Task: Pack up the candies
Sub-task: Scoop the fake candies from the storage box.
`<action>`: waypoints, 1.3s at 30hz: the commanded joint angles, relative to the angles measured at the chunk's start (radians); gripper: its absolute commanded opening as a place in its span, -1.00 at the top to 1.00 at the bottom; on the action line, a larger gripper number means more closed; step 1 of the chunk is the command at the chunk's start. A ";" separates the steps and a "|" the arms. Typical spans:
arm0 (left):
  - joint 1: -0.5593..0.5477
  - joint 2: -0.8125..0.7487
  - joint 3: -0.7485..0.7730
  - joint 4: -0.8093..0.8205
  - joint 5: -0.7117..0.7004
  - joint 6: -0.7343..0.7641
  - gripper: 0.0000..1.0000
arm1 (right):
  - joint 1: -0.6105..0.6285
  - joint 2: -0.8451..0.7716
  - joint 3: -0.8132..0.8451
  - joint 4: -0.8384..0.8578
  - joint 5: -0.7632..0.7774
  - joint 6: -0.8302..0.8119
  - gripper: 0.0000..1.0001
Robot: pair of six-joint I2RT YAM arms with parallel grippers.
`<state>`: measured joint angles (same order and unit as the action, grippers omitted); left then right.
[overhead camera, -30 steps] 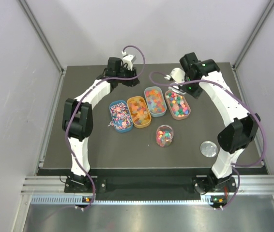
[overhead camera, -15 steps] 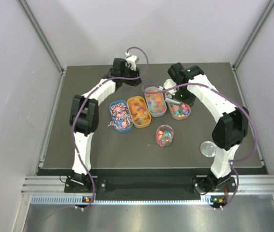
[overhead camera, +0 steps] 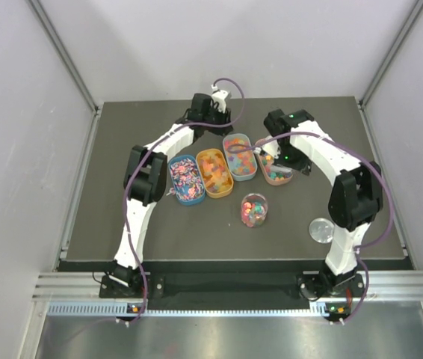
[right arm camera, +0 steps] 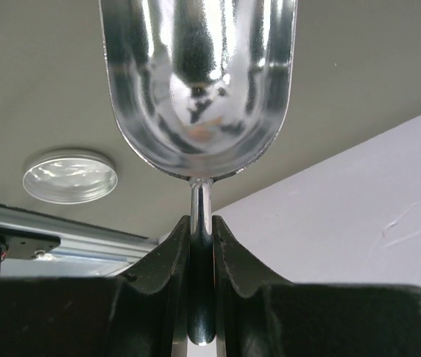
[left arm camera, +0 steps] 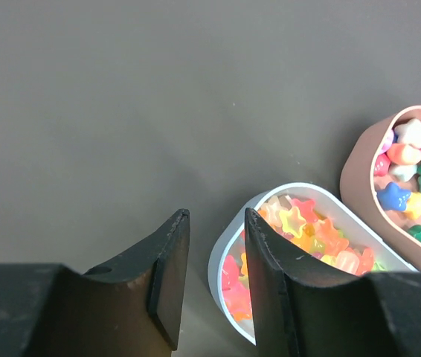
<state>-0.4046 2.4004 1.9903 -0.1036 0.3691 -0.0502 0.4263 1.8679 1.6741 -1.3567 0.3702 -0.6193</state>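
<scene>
The candies [overhead camera: 214,173] fill four oval trays [left arm camera: 353,175] set in a row just behind the clear jar [overhead camera: 254,210], which also holds some. The right gripper [right arm camera: 201,232] is clamped on the handle of a metal scoop [right arm camera: 199,82], behind and to the right of the jar at the row's right-hand end. The left gripper [left arm camera: 215,223] hangs farther behind the jar, beyond the trays, with its jaws parted and nothing between them.
</scene>
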 commanded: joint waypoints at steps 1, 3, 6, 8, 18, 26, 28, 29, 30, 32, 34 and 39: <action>0.000 0.009 0.042 0.065 0.028 -0.004 0.19 | -0.018 -0.035 0.038 -0.127 -0.010 0.006 1.00; -0.005 0.016 0.044 0.070 0.030 -0.004 0.20 | -0.009 -0.021 0.094 -0.127 -0.014 0.009 1.00; -0.010 0.026 0.047 0.076 0.037 0.000 0.21 | 0.009 0.007 0.180 -0.128 -0.027 0.006 1.00; -0.013 0.031 0.045 0.070 0.037 0.010 0.24 | 0.038 0.008 0.211 -0.127 -0.057 -0.019 1.00; -0.016 0.031 0.030 0.058 0.045 0.018 0.28 | 0.158 0.027 0.135 -0.128 -0.027 -0.039 1.00; -0.016 0.009 -0.010 0.045 0.076 -0.008 0.31 | 0.160 0.129 0.243 -0.127 0.136 -0.062 0.99; -0.016 -0.003 -0.030 0.042 0.085 -0.011 0.31 | 0.163 0.152 0.256 -0.125 0.156 -0.074 1.00; -0.016 -0.004 -0.038 0.041 0.088 -0.011 0.31 | 0.164 0.160 0.271 -0.125 0.154 -0.074 1.00; -0.014 -0.006 -0.045 0.041 0.094 -0.016 0.33 | 0.167 0.165 0.279 -0.125 0.156 -0.077 1.00; -0.014 -0.010 -0.051 0.038 0.102 -0.023 0.33 | 0.186 0.180 0.280 -0.127 0.180 -0.086 1.00; -0.014 -0.015 -0.057 0.042 0.106 -0.039 0.33 | 0.207 0.188 0.274 -0.125 0.220 -0.115 1.00; -0.016 -0.029 -0.064 0.047 0.120 -0.053 0.54 | 0.246 0.211 0.280 -0.124 0.311 -0.198 1.00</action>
<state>-0.4160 2.4329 1.9388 -0.0788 0.4522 -0.0799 0.6388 2.0647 1.9076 -1.3521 0.5880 -0.7525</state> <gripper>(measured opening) 0.254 0.126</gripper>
